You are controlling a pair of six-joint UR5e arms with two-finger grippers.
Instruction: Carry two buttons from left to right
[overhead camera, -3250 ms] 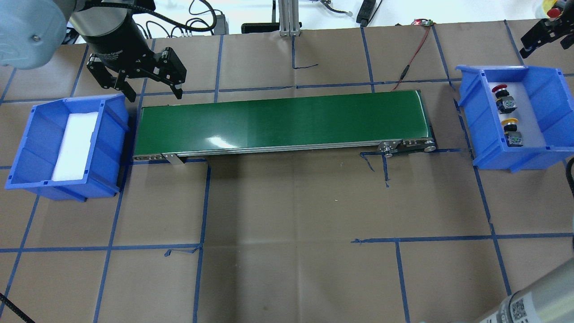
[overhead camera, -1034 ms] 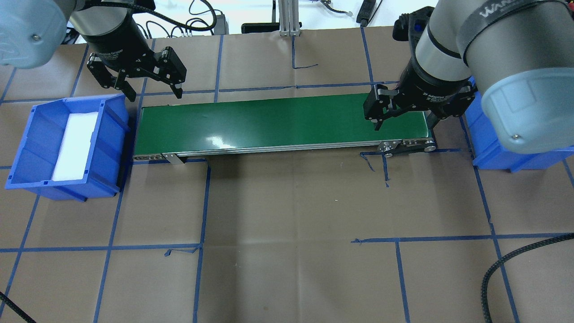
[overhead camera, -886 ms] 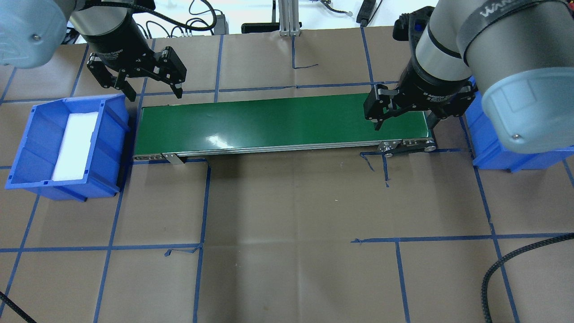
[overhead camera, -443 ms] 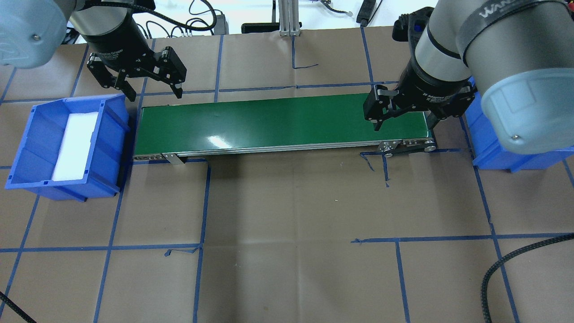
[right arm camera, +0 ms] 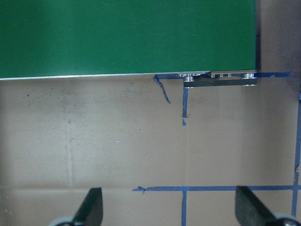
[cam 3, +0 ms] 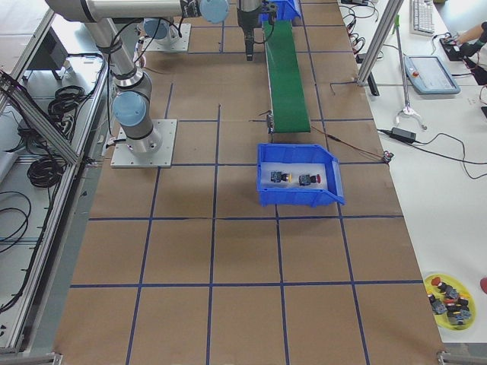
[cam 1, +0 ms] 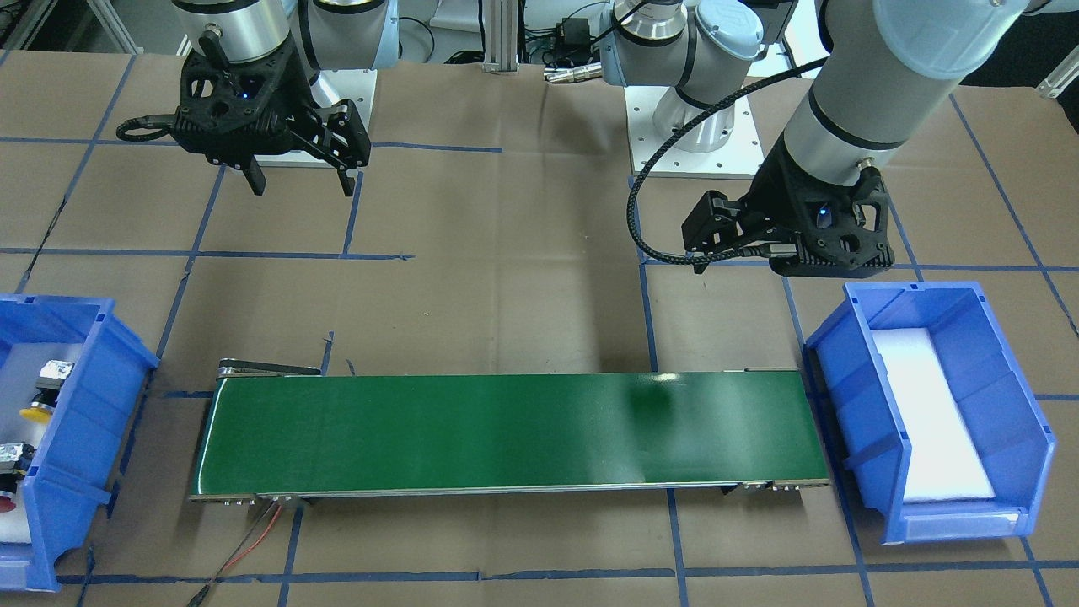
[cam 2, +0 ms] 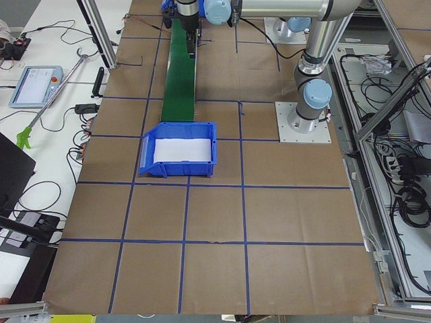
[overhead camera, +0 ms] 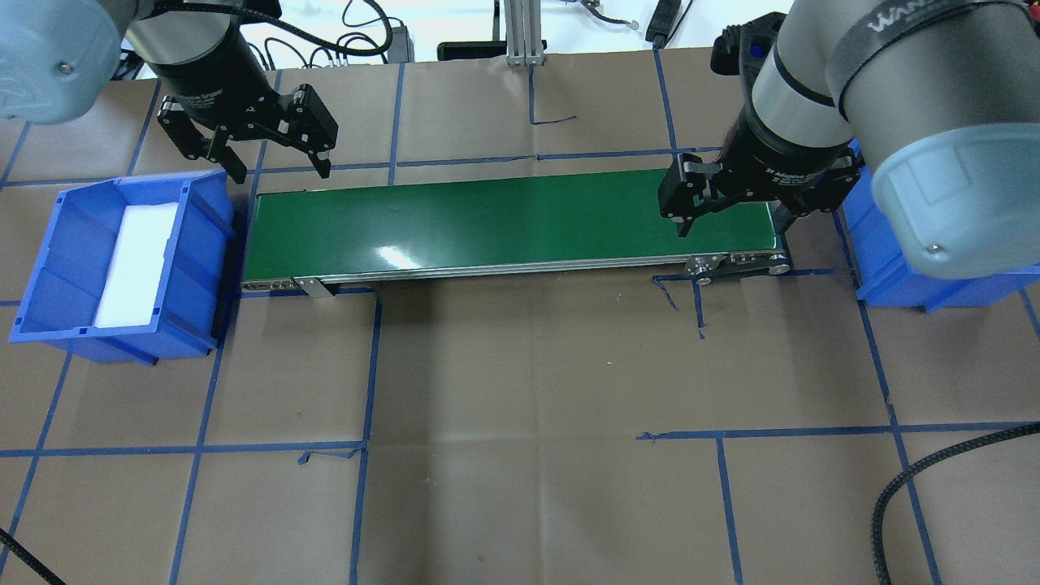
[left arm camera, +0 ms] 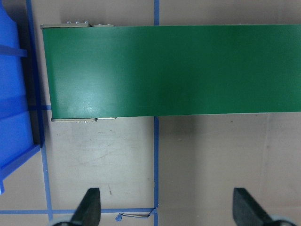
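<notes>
The yellow-capped button (cam 1: 38, 412) (cam 3: 278, 177) and the red-capped button (cam 1: 7, 503) (cam 3: 310, 180) lie on white foam in the blue bin (cam 1: 93, 396) (cam 3: 300, 199) at my right end of the green conveyor belt (overhead camera: 512, 219). In the overhead view my right arm hides them. My right gripper (overhead camera: 735, 229) (cam 1: 302, 187) (right arm camera: 169, 197) is open and empty, high above the table by the belt's right end. My left gripper (overhead camera: 282, 172) (left arm camera: 167, 200) is open and empty, high by the belt's left end. The blue left bin (overhead camera: 49, 268) holds only white foam.
The belt (cam 1: 506, 430) runs between the two bins, with a red wire (cam 1: 253, 539) trailing from its right end. Cables and an aluminium post (overhead camera: 520, 32) stand beyond the far table edge. A yellow dish of spare buttons (cam 3: 449, 300) sits off the table.
My right arm has swung in from the back right corner to above the table by the belt's right end and now covers the right bin. It has held still for the last second. The left gripper has not moved.
</notes>
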